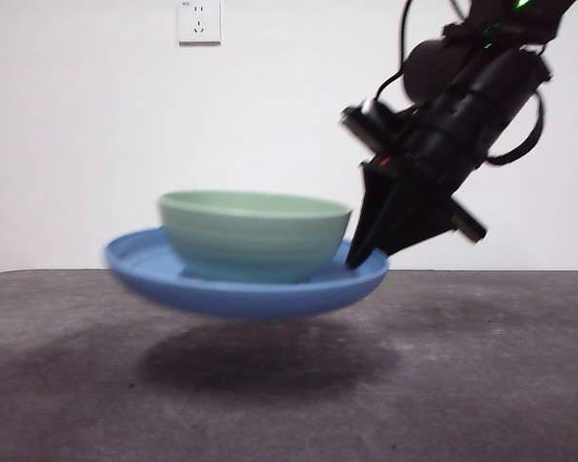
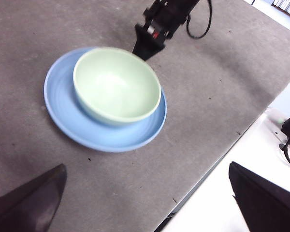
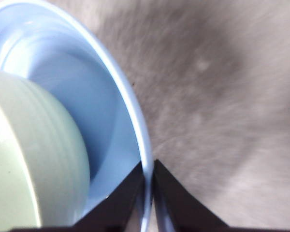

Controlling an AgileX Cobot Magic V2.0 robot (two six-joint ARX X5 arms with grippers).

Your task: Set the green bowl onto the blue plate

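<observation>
The green bowl (image 1: 254, 235) already sits inside the blue plate (image 1: 140, 262), so the placing itself looks done. What stands out is that the plate appears to be off the table (image 1: 482, 385): in the front view there is a gap and a dark shadow beneath it. The right gripper (image 1: 358, 258) pinches the plate's rim, its two jaws closed narrowly on either side of the blue edge, as the right wrist view shows plainly, with the bowl just beside them. Judging by this, what remains is to set the plate down flat and let go without tipping the bowl. The left gripper (image 2: 145, 193) waits well apart from the dishes, its jaws spread wide and holding nothing. The table is covered in a dull, speckled grey mat; behind it is a plain white wall with a wall socket (image 1: 199, 21).
</observation>
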